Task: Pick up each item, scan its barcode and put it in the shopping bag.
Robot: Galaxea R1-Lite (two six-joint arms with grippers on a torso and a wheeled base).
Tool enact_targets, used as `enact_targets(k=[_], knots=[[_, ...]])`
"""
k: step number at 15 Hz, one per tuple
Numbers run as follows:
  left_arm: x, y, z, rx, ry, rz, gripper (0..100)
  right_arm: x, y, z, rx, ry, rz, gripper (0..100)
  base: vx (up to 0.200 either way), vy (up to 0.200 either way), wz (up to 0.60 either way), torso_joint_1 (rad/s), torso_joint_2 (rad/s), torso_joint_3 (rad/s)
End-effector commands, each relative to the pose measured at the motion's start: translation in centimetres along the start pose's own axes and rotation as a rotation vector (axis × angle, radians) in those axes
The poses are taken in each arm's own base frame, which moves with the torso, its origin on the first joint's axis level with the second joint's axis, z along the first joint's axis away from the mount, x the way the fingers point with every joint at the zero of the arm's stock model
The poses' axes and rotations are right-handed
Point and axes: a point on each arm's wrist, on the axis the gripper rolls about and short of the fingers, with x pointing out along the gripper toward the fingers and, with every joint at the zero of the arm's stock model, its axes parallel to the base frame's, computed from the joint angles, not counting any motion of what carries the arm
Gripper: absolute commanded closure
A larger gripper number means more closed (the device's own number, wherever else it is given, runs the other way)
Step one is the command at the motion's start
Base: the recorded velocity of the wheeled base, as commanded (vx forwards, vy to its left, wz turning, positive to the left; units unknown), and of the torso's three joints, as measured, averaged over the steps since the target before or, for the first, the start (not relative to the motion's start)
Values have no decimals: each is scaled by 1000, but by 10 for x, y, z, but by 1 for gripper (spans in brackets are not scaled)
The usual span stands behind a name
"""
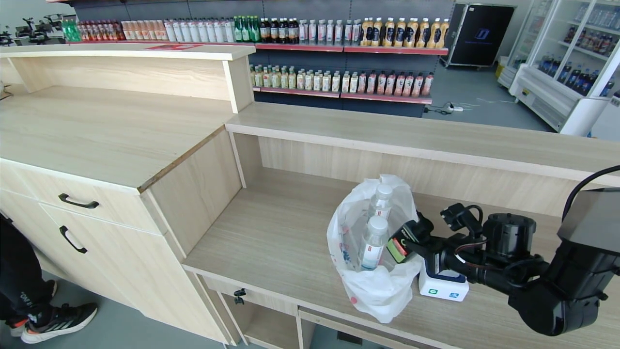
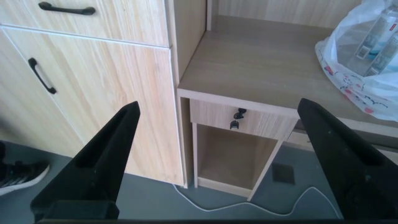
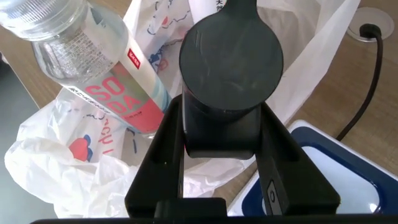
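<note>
A white plastic shopping bag (image 1: 375, 286) stands open on the lower counter with two clear white-capped bottles (image 1: 374, 242) upright inside it. My right gripper (image 1: 406, 241) is at the bag's right rim, shut on a dark cylindrical item (image 1: 398, 245) with a green and red label. The right wrist view has that item's black round top (image 3: 230, 56) between the gripper (image 3: 221, 127) fingers, with a clear soda bottle (image 3: 93, 68) and the bag (image 3: 68, 168) beyond. My left gripper (image 2: 217, 168) hangs open in front of the cabinet, above the lower counter's height, holding nothing.
A white and blue scanner box (image 1: 443, 287) sits on the counter right of the bag, under my right arm, with a black cable (image 3: 372, 62) nearby. A taller cabinet with drawers (image 1: 77, 203) stands to the left. A raised ledge (image 1: 411, 138) runs behind.
</note>
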Motion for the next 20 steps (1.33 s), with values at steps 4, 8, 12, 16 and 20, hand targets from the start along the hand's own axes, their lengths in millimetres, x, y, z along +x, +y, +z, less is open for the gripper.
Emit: enact_targets(k=[4, 8, 12, 16, 20], knots=[[0, 0, 0, 0, 1, 0, 0, 3, 4, -6, -38, 18, 51, 100, 0, 0, 0, 0, 0, 0], [0, 0, 0, 0, 1, 0, 0, 3, 4, -10, -63, 18, 61, 100, 0, 0, 0, 0, 0, 0], [0, 0, 0, 0, 1, 0, 0, 2, 3, -12, -99, 24, 57, 100, 0, 0, 0, 0, 0, 0], [0, 0, 0, 0, 1, 0, 0, 2, 3, -13, -101, 27, 57, 100, 0, 0, 0, 0, 0, 0], [0, 0, 0, 0, 1, 0, 0, 1, 3, -12, -101, 27, 57, 100, 0, 0, 0, 0, 0, 0]])
